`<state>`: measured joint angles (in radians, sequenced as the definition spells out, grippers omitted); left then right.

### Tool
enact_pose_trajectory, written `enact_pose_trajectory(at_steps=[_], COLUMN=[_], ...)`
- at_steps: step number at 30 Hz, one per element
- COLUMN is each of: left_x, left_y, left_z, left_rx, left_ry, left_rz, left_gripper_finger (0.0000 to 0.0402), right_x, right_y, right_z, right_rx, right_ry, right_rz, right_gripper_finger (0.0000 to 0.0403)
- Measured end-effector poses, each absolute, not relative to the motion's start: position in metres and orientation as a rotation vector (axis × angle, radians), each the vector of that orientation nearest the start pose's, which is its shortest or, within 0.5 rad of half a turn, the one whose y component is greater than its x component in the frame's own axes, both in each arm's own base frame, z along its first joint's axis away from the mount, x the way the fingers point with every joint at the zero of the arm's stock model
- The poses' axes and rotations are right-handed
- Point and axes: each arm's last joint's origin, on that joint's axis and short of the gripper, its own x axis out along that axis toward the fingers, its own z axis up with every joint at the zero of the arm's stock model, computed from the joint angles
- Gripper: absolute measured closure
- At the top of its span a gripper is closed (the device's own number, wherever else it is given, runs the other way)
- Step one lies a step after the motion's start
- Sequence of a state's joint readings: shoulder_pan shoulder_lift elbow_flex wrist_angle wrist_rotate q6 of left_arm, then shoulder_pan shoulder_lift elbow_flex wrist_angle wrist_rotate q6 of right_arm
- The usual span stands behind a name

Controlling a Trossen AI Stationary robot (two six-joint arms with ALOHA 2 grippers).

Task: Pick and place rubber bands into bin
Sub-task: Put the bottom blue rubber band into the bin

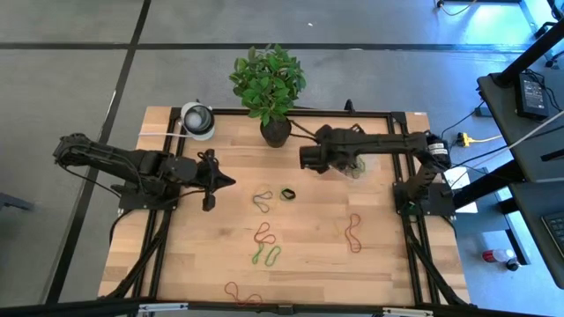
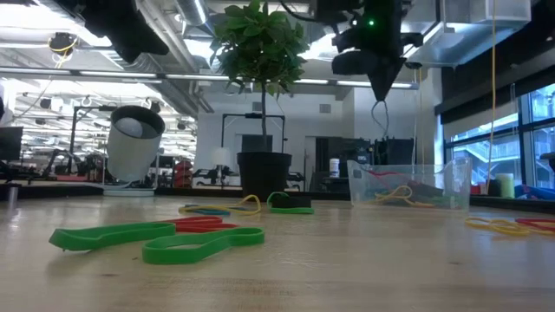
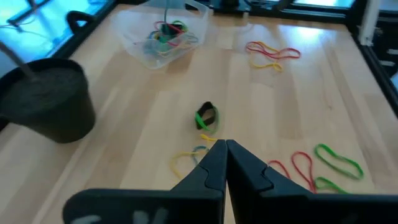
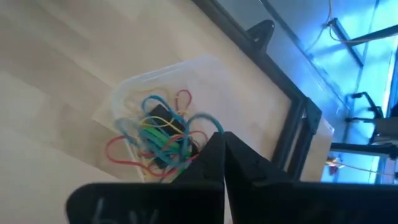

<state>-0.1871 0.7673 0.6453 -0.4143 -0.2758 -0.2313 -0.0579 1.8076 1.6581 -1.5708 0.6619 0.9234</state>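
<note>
Rubber bands (image 1: 264, 236) are seen scattered over the wooden table (image 1: 194, 255), and several more are already heaped inside the bin (image 2: 408, 186), which is set at the table's far right side, beside the black plant pot (image 1: 275, 130). The right gripper (image 2: 379, 89) is held above the bin with its fingers pressed together, and a thin dark band (image 2: 379, 113) appears to be dangling from its tip over the open container. The step in hand is therefore judged to be the drop. A release of the fingers is called for next, directly over the bin, so that the loop falls inside the wall and is not left draped on the rim.

The left gripper (image 1: 225, 181) is parked over the table's left half, closed on nothing, pointing toward a green-and-black band (image 3: 207, 117) and a yellow one (image 3: 186, 159). The loose bands are seen as thin, limp loops, some twisted, in red, green and yellow.
</note>
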Motion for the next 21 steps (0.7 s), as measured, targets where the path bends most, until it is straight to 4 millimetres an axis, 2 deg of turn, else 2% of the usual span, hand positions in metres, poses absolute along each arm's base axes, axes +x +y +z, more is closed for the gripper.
enact_pose_trajectory(at_steps=[4,8,16,21], left_x=[0.161,0.161,0.161,0.161], left_y=[-0.021,-0.021,-0.020,-0.019], left_z=[0.268,0.268,0.268,0.268], left_rx=[-0.123,-0.127,-0.125,-0.116], left_ry=[0.500,0.493,0.489,0.483], left_rz=[0.192,0.225,0.241,0.270], left_gripper_finger=[0.0399,0.0396,0.0399,0.0397], right_x=[0.316,0.309,0.283,0.274], right_y=[-0.050,-0.061,-0.063,-0.067], right_z=[0.291,0.278,0.222,0.192], right_rx=[0.132,0.094,0.218,0.305], right_ry=[1.292,1.401,1.740,1.762], right_rz=[-1.192,-1.168,-1.061,-1.030], right_gripper_finger=[0.0403,0.0403,0.0403,0.0401])
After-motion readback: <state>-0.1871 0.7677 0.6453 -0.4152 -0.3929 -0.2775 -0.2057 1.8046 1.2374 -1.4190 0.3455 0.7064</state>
